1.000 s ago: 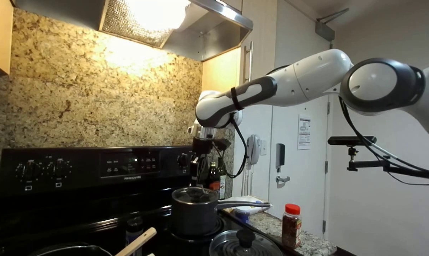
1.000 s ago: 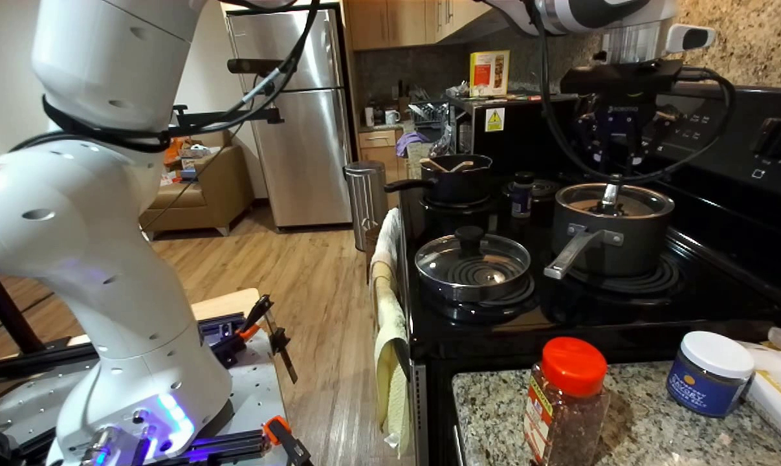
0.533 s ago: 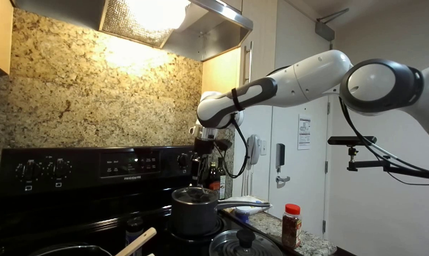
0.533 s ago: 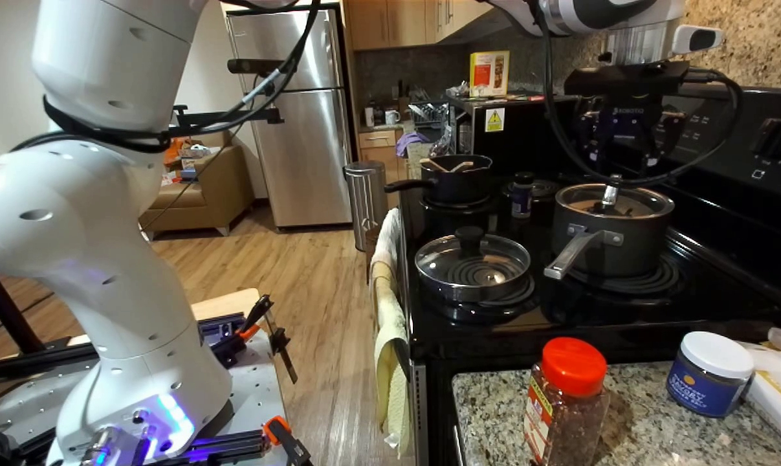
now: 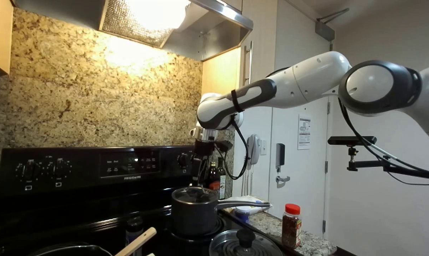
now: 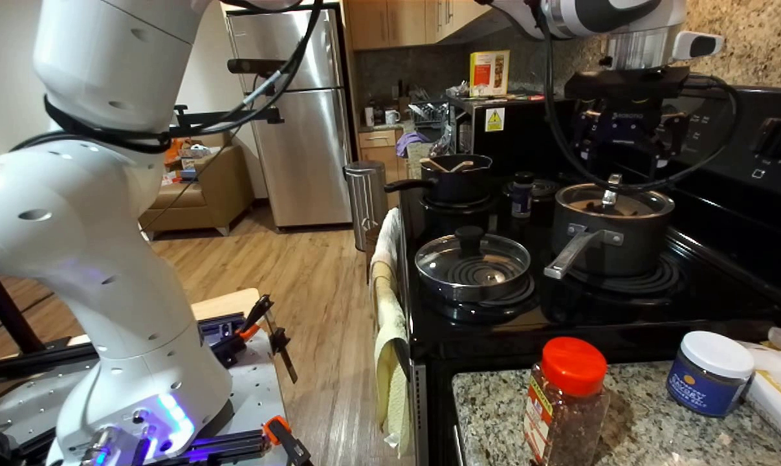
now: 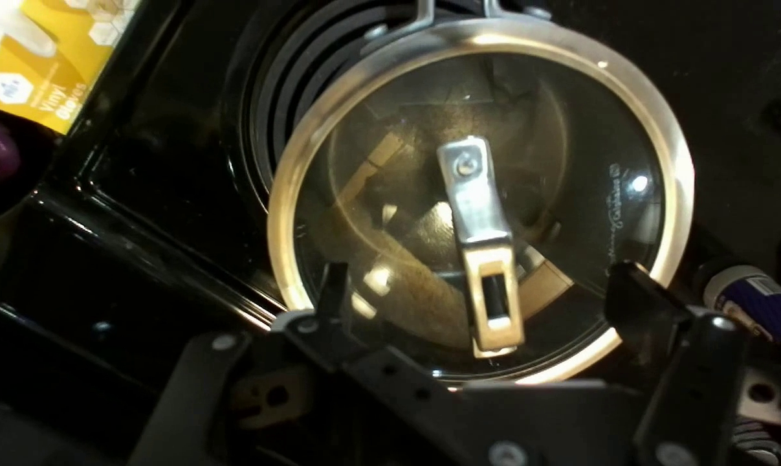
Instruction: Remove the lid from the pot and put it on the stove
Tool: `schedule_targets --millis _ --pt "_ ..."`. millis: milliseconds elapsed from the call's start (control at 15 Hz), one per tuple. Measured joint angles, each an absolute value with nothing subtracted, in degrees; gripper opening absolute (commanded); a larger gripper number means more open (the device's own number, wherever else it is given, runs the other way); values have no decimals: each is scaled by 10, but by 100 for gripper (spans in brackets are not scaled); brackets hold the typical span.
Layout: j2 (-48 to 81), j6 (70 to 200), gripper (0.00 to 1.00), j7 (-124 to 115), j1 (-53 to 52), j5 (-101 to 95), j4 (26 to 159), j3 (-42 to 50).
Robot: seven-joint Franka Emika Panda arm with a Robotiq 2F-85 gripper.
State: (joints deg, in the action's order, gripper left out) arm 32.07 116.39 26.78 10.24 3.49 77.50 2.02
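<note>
In an exterior view, the arm is seen stretched from the right side over the stove, with its forearm sloped gently down toward the left. At the wrist it is bent, so that the gripper is pointed nearly straight down. A black cable is hung in a wide loop near the gripper, as is shown in both exterior views. The two fingers are spread wide apart, and nothing is gripped by them. They are placed above the lid, and in the wrist view its metal handle is framed between them, with a gap left on each side. The lid itself is seated level on the grey pot, and the pot is placed on a coil burner. In an exterior view, the pot's silver handle is directed toward the near left. To the left there, another glass lid, with a black knob, is laid over a different burner; farther away, a dark pan is set. On the near counter, a red-capped jar and a white-capped jar are placed.
</note>
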Motion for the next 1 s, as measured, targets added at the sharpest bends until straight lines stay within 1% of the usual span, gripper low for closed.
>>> schedule_targets --millis 67,667,733,867,933,1000 --pt "322 1162 74 268 102 35 774 20" --pt "332 1159 13 268 102 35 766 19" --pt "332 1159 10 268 102 35 766 19" --pt "332 1158 7 268 102 35 766 17" --pt "332 1158 11 268 102 35 765 16" --pt "332 1157 11 268 102 35 765 15"
